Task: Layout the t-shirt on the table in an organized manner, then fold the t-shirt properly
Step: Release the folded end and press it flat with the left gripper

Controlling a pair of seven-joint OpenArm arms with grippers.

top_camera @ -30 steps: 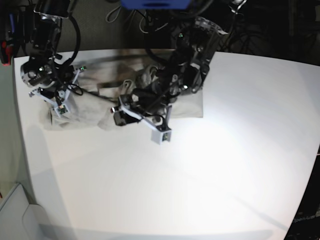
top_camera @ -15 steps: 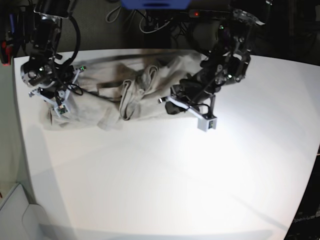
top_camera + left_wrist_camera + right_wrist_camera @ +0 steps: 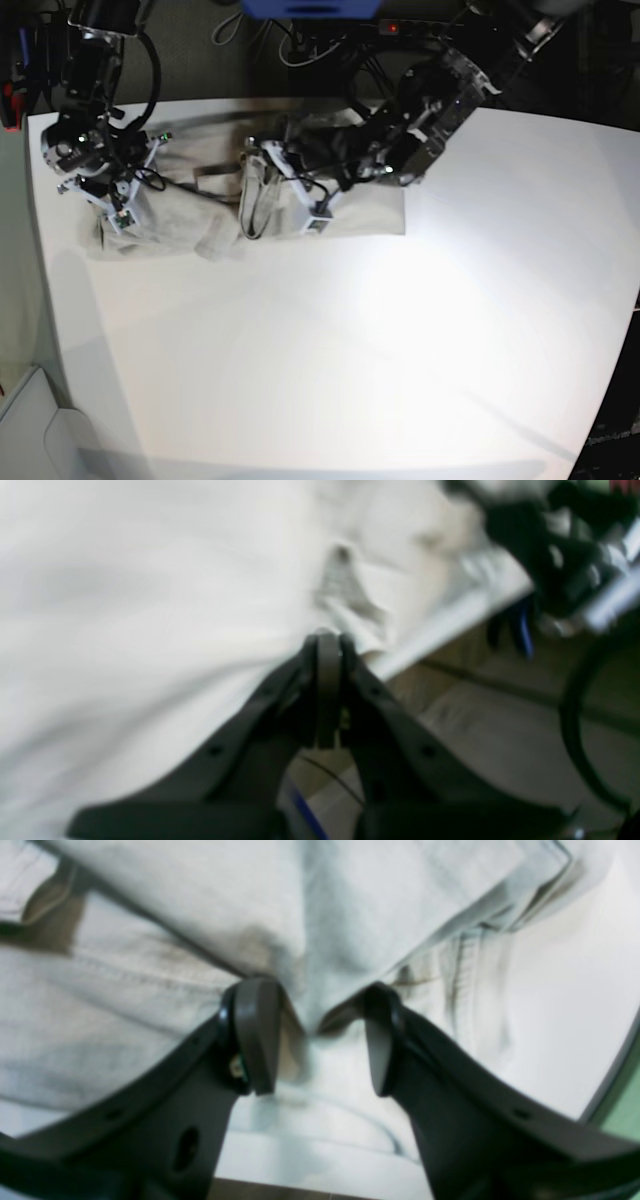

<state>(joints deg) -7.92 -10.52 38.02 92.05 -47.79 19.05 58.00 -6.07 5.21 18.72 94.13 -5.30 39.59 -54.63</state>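
Two arms low over t-shirt [image 3: 190, 215], left gripper [image 3: 327, 647] clenched, right gripper [image 3: 312, 1037] spread astride a fold

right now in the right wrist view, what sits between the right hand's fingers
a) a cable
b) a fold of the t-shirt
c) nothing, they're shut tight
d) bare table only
b: the right hand has its fingers apart, and a fold of the t-shirt runs down into the gap between them.

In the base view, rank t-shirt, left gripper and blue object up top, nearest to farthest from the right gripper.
1. t-shirt, directly under the right gripper.
2. left gripper, at mid-shirt.
3. blue object, top edge.
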